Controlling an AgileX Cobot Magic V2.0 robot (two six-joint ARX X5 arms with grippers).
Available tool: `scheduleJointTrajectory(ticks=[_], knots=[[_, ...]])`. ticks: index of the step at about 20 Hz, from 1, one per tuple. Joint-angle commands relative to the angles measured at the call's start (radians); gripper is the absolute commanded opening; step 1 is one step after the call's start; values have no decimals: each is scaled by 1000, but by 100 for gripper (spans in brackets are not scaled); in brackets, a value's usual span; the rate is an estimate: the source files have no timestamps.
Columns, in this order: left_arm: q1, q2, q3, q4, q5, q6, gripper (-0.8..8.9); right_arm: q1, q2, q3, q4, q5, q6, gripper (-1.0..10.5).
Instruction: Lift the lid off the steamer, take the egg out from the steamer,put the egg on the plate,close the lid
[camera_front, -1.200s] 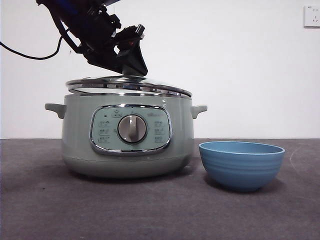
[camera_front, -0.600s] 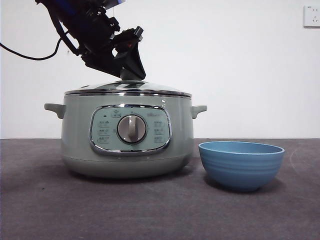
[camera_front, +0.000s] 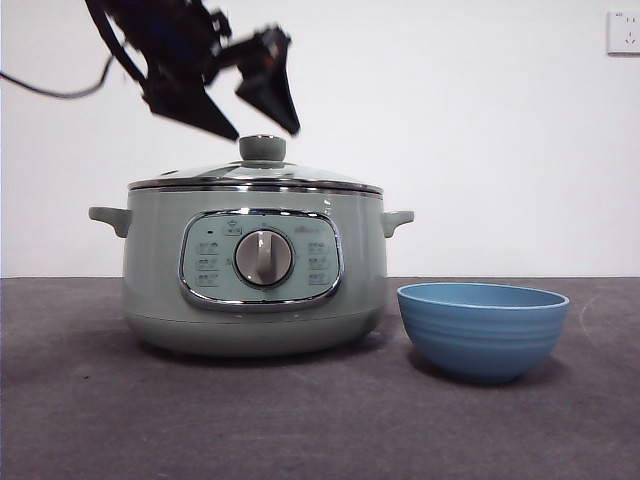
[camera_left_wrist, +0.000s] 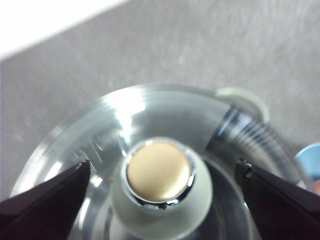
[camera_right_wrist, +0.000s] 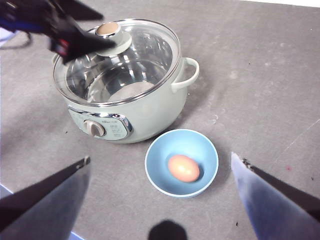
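Two grippers are showing in these views. The left gripper (camera_front: 268, 133) is hanging just above the lid (camera_front: 256, 176), its two black jaws spread wide on either side of the pale green knob (camera_front: 262, 148) and touching nothing; it is blurred in the front view. The lid is sitting flat on the steamer (camera_front: 254, 270), closing it. The steamer is standing on the dark table (camera_front: 320, 420), at the left of the front view. Just to its right the plate (camera_front: 483, 328) is standing, near the pot but not touching it. The egg (camera_right_wrist: 183, 168) is lying inside the plate, as the right wrist view is showing. The right gripper (camera_right_wrist: 160, 200) is waiting high above the table with its jaws wide apart, holding nothing.
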Motion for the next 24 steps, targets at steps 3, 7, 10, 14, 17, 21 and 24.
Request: scheduleJointTrajectory(ticks=[3,7,10,14,17,21,24], knots=[[2,-129,-2,-88,1,3,493,2,-3,-3,-2,-3,9,473],[1,-312,-2,-315,10,-27,491,2,0,-3,-21,-80,2,473],[1,-454,-2,-500,92,-73,491,2,0,-3,-51,-162,-2,473],[0,-593,-2,-676,139,-101,491,2,0,-3,-98,-186,-2,472],[0,-640,-2,-772,139,-101,415,2,0,-3,-127,-185,-2,469],[1,-646,-2,-809,138,-100,125,2,0,-3,-129,-186,-2,288],[1,-646,-2,-817,139,-100,-12,2,0,-3,-130,-186,2,8]])
